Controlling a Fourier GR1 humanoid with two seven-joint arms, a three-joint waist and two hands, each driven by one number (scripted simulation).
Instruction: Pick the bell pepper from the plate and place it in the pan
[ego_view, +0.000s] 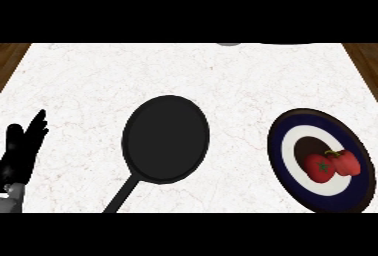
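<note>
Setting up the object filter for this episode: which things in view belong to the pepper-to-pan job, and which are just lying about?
Job:
- bell pepper, red, on the plate
- plate, at right
- pan, centre, handle toward the near edge

Just there:
- left hand, open, resting at the left edge
- grey thing, cut off at the counter's far edge, can't identify

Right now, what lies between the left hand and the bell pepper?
In the head view, the black pan sits between the left hand and the bell pepper on its plate.
</note>
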